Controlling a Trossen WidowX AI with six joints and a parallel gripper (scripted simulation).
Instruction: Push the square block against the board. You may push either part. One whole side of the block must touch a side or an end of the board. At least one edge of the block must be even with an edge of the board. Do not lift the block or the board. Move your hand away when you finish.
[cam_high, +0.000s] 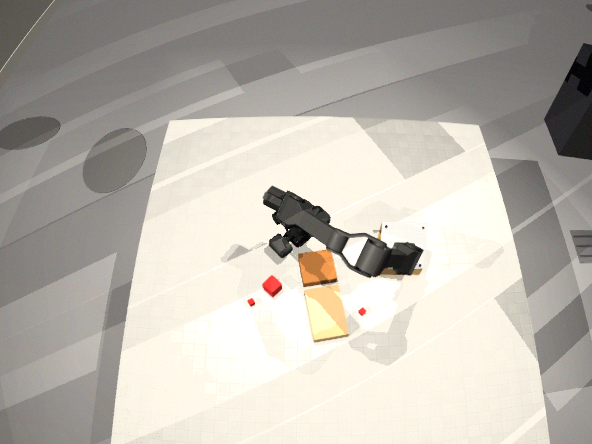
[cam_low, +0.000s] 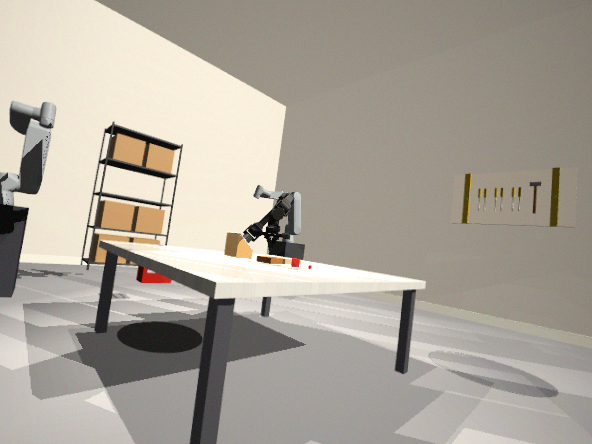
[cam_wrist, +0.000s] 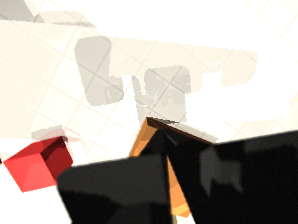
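The orange-brown square block (cam_high: 316, 264) (cam_low: 269, 259) (cam_wrist: 143, 139) lies flat at one end of the pale wooden board (cam_high: 326, 315). A very thin light line shows between them in the top view, so I cannot tell whether they touch along the whole side. Their left and right edges nearly line up, but exact evenness is unclear. My gripper (cam_high: 281, 245) (cam_wrist: 162, 134) is shut and empty. It hangs above the table, up and left of the block in the top view. In the wrist view its fingers hide most of the block.
A red cube (cam_high: 272, 286) (cam_low: 296, 262) (cam_wrist: 30, 170) lies left of the block and board. One tiny red cube (cam_high: 251, 302) lies beyond it, another tiny red cube (cam_high: 362, 311) right of the board. The arm's base stands on a white-topped wooden mount (cam_high: 402, 235) (cam_low: 237, 245).
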